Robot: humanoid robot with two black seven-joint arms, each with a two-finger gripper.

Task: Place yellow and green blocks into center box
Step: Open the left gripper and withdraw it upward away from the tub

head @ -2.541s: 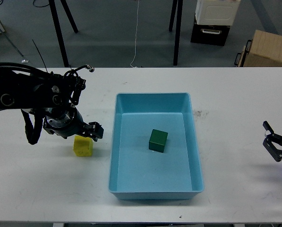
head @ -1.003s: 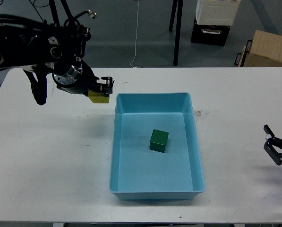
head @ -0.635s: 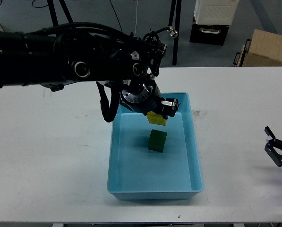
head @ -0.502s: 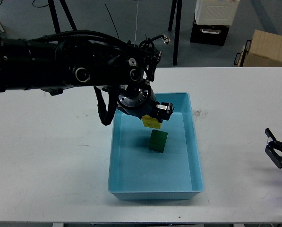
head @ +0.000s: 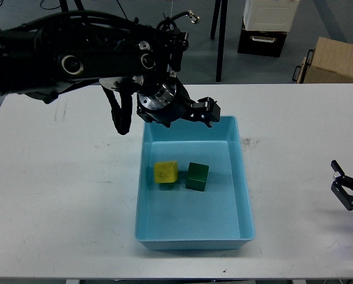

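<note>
The white table (head: 64, 195) filled most of the head view, with grey floor beyond its far edge. The left arm (head: 64, 59), a bulky black assembly with looped cables, reached in from the left above the table's far side. The center box (head: 241, 177), a light-blue tray with low sloping walls, lay lengthwise on the middle of the table. A brown wooden cabinet (head: 336, 59) stood on the floor past the table's far right corner, and a white-and-black crate (head: 268, 23) stood farther back. The left gripper (head: 203, 113) hung over the tray's far wall, its fingers parted and holding nothing. The right gripper (head: 346, 188) sat at the right edge of the view, low over the table and well apart from the tray; its two fingers were spread and empty. The yellow block (head: 165, 173) was just above the tray floor, not yet at rest, left of centre. The green block (head: 197, 176) rested just beside it on the right; the two cubes did not touch.
</note>
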